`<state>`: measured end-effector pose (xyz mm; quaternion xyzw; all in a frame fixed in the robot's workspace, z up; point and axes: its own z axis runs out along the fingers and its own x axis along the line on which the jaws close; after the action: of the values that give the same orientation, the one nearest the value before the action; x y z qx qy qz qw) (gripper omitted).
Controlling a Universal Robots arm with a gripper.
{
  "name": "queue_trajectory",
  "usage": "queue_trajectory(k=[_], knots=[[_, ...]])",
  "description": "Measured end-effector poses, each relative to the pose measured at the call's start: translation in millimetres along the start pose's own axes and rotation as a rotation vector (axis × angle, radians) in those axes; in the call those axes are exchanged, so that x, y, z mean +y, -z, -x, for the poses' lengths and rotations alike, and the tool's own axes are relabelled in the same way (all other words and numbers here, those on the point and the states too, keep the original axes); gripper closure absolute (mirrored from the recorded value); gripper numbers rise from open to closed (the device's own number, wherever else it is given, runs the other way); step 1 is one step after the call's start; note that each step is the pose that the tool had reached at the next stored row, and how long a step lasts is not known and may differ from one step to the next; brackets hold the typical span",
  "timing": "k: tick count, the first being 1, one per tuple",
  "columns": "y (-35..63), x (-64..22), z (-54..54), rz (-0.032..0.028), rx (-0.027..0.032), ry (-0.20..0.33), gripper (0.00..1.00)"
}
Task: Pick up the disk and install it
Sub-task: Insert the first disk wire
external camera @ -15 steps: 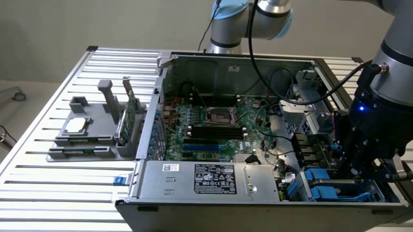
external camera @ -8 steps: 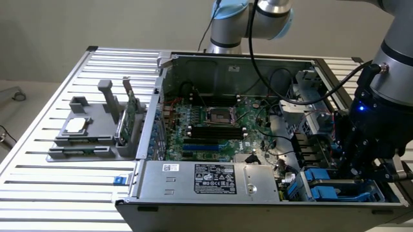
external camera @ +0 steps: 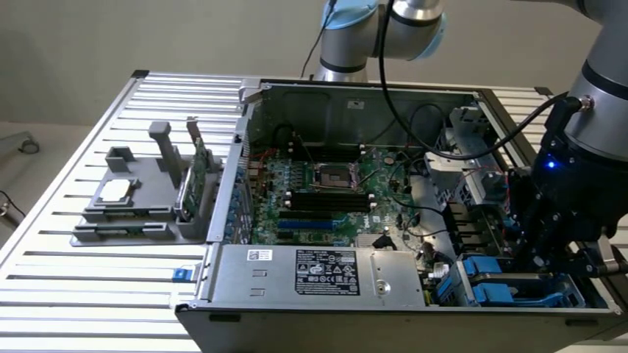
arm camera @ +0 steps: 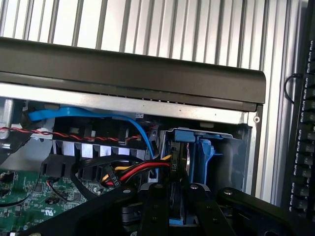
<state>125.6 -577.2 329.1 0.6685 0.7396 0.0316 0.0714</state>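
Bare metal, grey and blue plastic, green board.
Matt, ribbed pale metal for the table (external camera: 59, 250); dull grey sheet metal for the computer case (external camera: 324, 110), with a smoother silver cover (external camera: 245, 278) at six o'clock of the exterior view; matt grey plastic for the fixture (external camera: 137, 209) at nine o'clock; glossy green on the circuit board (external camera: 339, 180); smooth blue plastic framing the disk (arm camera: 184, 137); matt black on the gripper (arm camera: 176, 201); shiny blue sheath on a cable (arm camera: 83, 114).
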Motion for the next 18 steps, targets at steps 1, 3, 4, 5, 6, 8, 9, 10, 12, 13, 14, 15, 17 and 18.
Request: queue_trajectory(k=[1, 3, 4, 5, 6, 8, 9, 10, 12, 13, 14, 15, 17, 18], knots=[[-0.1, 0.0, 0.0, -0.0016, 0.0003, 0.0, 0.82], [-0.2, 0.3, 0.0, -0.0046, 0.0005, 0.0, 0.82], [-0.3, 0.6, 0.1, -0.0063, 0.0007, 0.0, 0.82], [-0.3, 1.1, 0.1, -0.0084, 0.0008, 0.0, 0.82], [-0.5, 1.7, 0.2, -0.0108, 0.0011, 0.0, 0.82], [-0.8, 3.4, 0.4, -0.0155, 0.0016, 0.001, 0.82], [-1.0, 4.2, 0.4, -0.0179, 0.0019, 0.001, 0.82], [-1.1, 5.2, 0.5, -0.0204, 0.0021, 0.001, 0.82], [-1.3, 6.4, 0.6, -0.0252, 0.0026, 0.001, 0.82], [-1.4, 6.8, 0.6, -0.0278, 0.0029, 0.001, 0.82], [-1.6, 7.0, 0.6, -0.0303, 0.0032, 0.002, 0.82], [-1.7, 7.0, 0.7, -0.0322, 0.0036, 0.002, 0.82], [-2.2, 6.9, 0.8, -0.0353, 0.004, 0.002, 0.82], [-2.4, 6.9, 0.9, -0.0366, 0.0041, 0.002, 0.82]])
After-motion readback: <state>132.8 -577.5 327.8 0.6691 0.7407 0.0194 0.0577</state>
